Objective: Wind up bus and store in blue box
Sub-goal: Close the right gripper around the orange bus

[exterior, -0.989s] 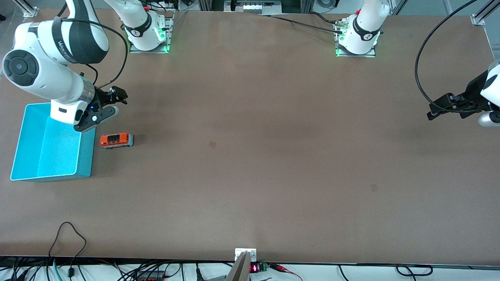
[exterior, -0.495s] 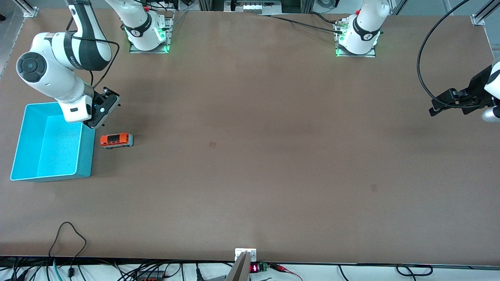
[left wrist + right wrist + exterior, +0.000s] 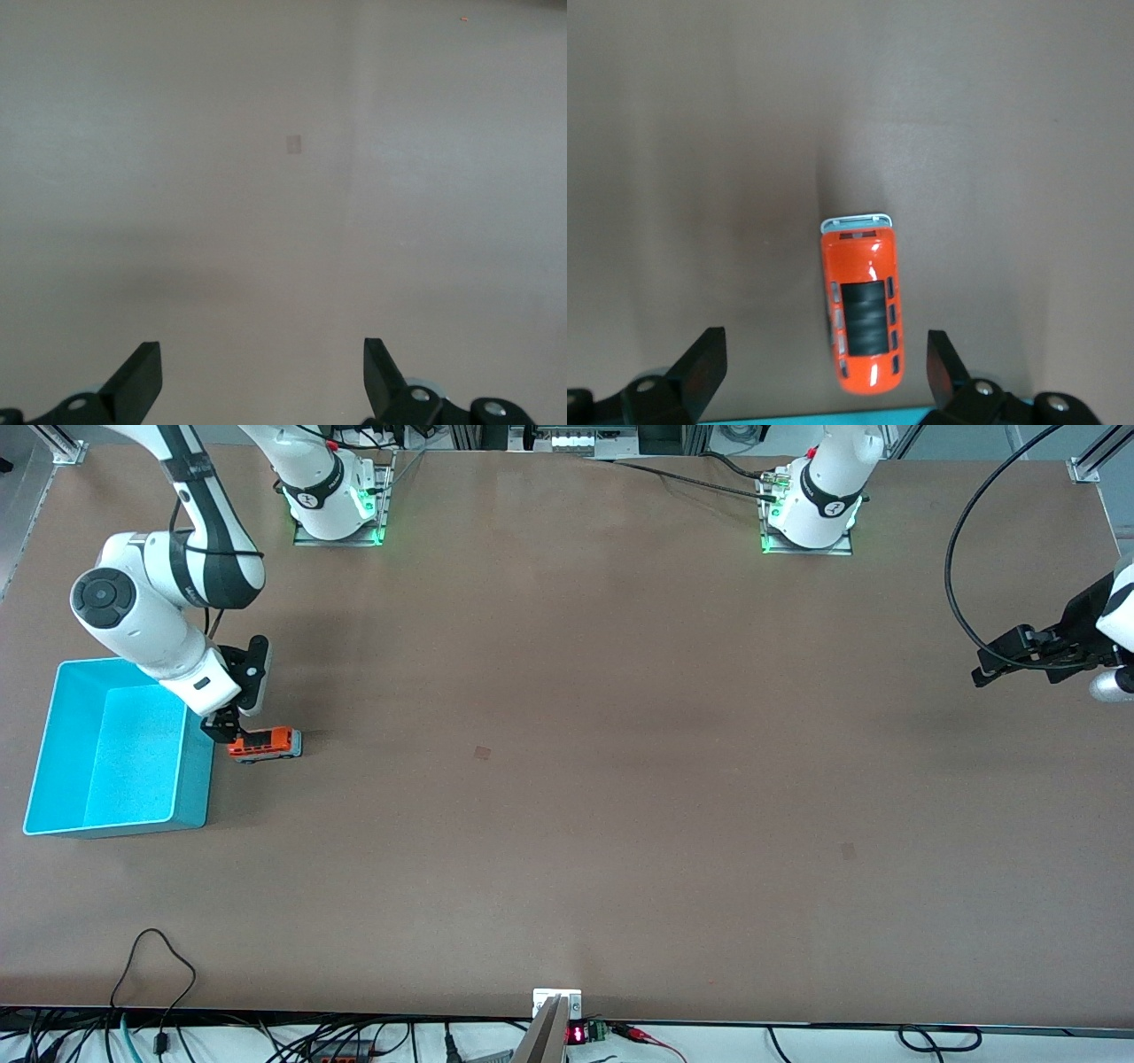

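The orange bus (image 3: 266, 744) stands on the table right beside the blue box (image 3: 197, 784), toward the right arm's end. My right gripper (image 3: 229, 732) hangs low over the bus's end that faces the box, open. In the right wrist view the bus (image 3: 864, 305) with its dark roof panel lies between the spread fingertips (image 3: 709, 359), closer to one of them, and neither touches it. The right gripper (image 3: 824, 356) is empty. A strip of the blue box (image 3: 833, 416) shows at the picture's edge. My left gripper (image 3: 983, 671) waits open and empty at the left arm's end; the left wrist view shows the left gripper (image 3: 260, 370) over bare table.
The blue box has nothing in it. Both arm bases (image 3: 337, 505) stand on the table's edge farthest from the front camera. Cables (image 3: 159, 965) trail along the table edge nearest that camera.
My right arm has swung down from above the box's wall and turned its gripper to point down at the bus. The bus, the box and the left arm have stayed put.
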`<state>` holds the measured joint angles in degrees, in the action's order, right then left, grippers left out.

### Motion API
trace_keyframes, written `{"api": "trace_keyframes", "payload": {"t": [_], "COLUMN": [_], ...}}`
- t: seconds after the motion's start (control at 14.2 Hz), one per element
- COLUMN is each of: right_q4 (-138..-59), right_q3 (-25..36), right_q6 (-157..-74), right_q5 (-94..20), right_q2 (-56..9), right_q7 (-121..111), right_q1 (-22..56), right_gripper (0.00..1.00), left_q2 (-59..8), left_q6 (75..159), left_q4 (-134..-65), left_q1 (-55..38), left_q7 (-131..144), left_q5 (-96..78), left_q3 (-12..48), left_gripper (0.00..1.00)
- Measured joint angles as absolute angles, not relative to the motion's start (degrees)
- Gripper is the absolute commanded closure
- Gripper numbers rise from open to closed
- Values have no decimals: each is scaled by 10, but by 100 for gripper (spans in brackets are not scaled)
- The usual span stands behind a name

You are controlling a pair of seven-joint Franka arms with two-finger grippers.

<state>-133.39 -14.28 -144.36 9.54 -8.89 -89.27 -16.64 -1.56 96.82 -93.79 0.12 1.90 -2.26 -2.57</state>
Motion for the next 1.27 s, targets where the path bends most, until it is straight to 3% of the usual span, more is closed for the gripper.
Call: {"api": "trace_keyframes", "payload": {"t": [0.28, 1.2, 1.27], "right_q4": [-1333, -1333, -1333], "right_q3": [-143, -144, -144], "right_q6": [-1497, -1572, -1574], "right_q5": [96, 125, 125], "right_q2": [-139, -217, -221], "right_q7": [-976, -996, -996], "right_q1": [-180, -201, -202], "right_gripper": [0, 0, 22], "left_q2": [-16, -16, -16], "left_q6": [968, 968, 968], "left_q4": [-938, -938, -938], "left_q1": [1, 1, 1], "left_q7": [19, 19, 19], "left_q5": [-23, -23, -23], "left_q3": [-26, -26, -26], "left_gripper": [0, 0, 0]}}
